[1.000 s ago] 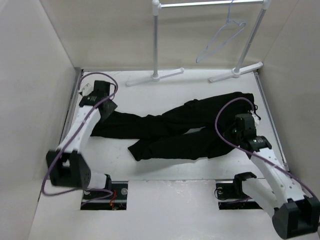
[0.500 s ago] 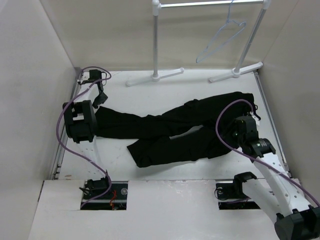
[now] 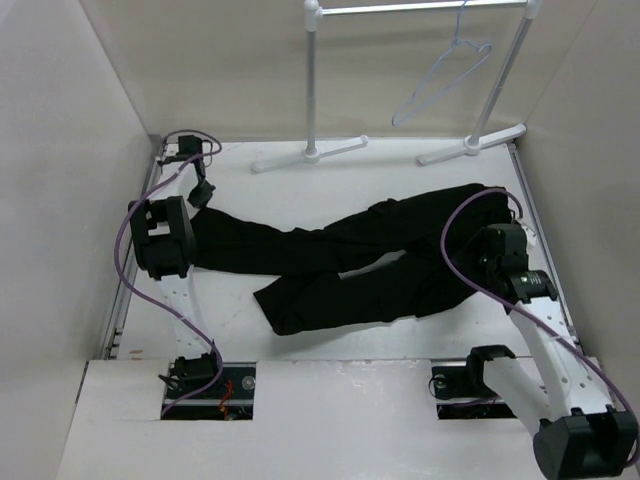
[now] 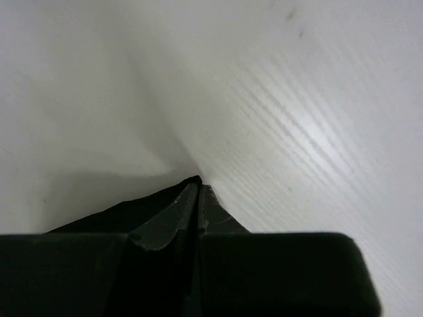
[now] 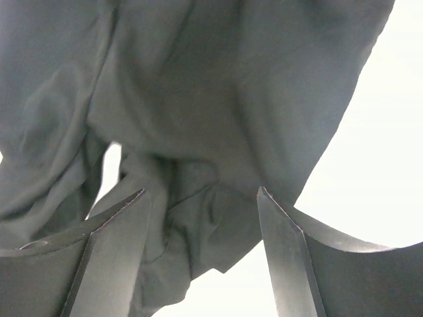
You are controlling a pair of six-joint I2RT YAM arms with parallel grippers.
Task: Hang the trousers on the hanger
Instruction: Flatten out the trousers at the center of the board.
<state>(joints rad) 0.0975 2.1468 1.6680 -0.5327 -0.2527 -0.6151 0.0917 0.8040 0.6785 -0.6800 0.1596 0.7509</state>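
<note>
The black trousers (image 3: 350,255) lie spread across the table, legs to the left and waist at the right. My left gripper (image 3: 201,193) sits at the far left, at the end of the upper leg. In the left wrist view it (image 4: 198,188) is shut, with black cloth (image 4: 112,218) running up to the fingertips. My right gripper (image 3: 488,238) hovers over the waist. In the right wrist view it (image 5: 201,198) is open, with the grey-looking trouser fabric (image 5: 218,119) bunched below and between its fingers (image 5: 281,231). The pale blue hanger (image 3: 445,75) hangs on the rail at the back right.
A white rail stand rises at the back, with poles (image 3: 312,80) (image 3: 505,70) and feet (image 3: 310,153) (image 3: 470,143) on the table. Tall walls close in the left (image 3: 70,200) and right (image 3: 590,180) sides. Purple cables (image 3: 470,250) loop off both arms.
The left arm has folded back toward the far left corner and its gripper has shut at the trouser leg's end. The right gripper has opened over the waist and shifted slightly right.
</note>
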